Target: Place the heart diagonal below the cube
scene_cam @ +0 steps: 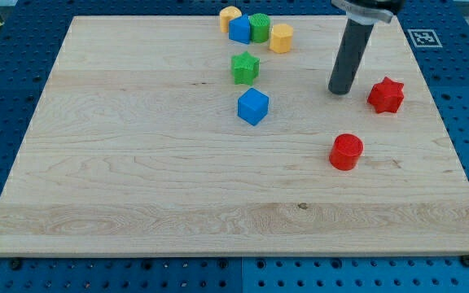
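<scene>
End effector: a bare rod, no jaws, gripping nothing. My tip [340, 91] sat on the worktop [120, 179], touching no block.

- Red star [386, 95] at 3 o'clock of the tip, near but apart.
- Red cylinder [346, 152] at 6 o'clock, apart.
- Cube [252, 107], blue, at 9 o'clock, well apart; green star [245, 67] just beyond it at its 12 o'clock.
- Cluster at 10 o'clock, by the worktop's far edge: heart [230, 18], blue block [239, 30], green block [260, 28], yellow block [281, 38].

I took the yellow piece at the cluster's far left for the heart; its shape was small and not certain. The blue block touched it at 5 o'clock.

Judgement on the step: not yet begun. The tip should travel round the cluster's top to the heart's 1 o'clock, little room there. Push toward 7 o'clock first, freeing it from the blue block, then steer down past the green star's 9 o'clock side to rest at the cube's 7 o'clock. Short strokes through the heart's middle, lest it spin off.
</scene>
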You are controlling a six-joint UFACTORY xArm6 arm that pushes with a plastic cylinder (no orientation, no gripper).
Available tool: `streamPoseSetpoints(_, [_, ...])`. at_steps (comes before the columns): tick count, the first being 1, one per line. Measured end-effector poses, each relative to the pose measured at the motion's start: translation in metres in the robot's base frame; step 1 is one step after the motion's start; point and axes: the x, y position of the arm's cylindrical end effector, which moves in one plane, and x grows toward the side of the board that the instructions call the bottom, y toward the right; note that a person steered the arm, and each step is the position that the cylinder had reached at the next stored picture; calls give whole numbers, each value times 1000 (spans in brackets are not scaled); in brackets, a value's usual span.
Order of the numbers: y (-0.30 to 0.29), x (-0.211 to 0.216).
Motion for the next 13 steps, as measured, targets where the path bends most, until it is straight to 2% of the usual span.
streamPoseSetpoints(1, [19,-28])
streamPoseSetpoints(3, [13,-101])
streamPoseSetpoints(5, [-87,-145])
streamPoseSetpoints(6, [-114,-162])
streamPoseSetpoints(7, [-120,-163])
streamPoseSetpoints(11, [-242,-164])
streamPoseSetpoints(13, [-265,-157])
